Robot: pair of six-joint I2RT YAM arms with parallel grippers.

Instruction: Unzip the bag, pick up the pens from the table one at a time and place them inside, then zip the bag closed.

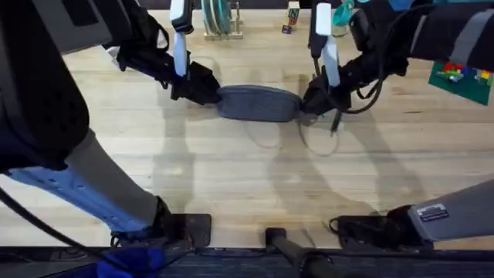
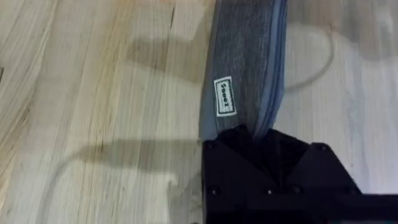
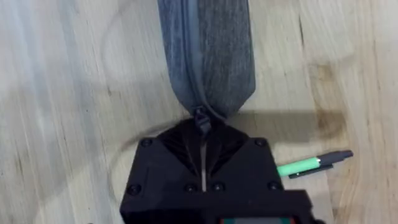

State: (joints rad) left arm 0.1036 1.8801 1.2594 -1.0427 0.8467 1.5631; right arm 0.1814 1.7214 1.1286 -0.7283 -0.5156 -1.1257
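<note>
The bag (image 1: 258, 103) lay on the desk (image 1: 231, 177) between the two arms, its long axis running straight from one gripper to the other, so any pull along the zipper would travel directly along the line joining them. The left gripper (image 1: 207, 93) sat at the bag's left end; in the left wrist view its jaws were shut on that end of the fabric (image 2: 245, 93), just past a small white label (image 2: 224, 96), pinning the pouch in place. The right gripper (image 1: 316, 100) was at the opposite end, and the right wrist view showed the zipper seam (image 3: 189, 68) running down the bag's length straight into the narrow gap between the jaws, which were closed, or very nearly so, on the zipper pull (image 3: 201, 116). The seam looked still shut along the length in view, so the unzipping appeared barely begun, if at all. The coming move seemed to turn on the right arm drawing the pull along that axis, toward the left gripper, while the left held firm. The green pen (image 3: 308, 163) lay on the desk just beside the right gripper, apart from the bag, with a dark shape against it that may have been the second pen; the right arm was plainly the nearer to it.
</note>
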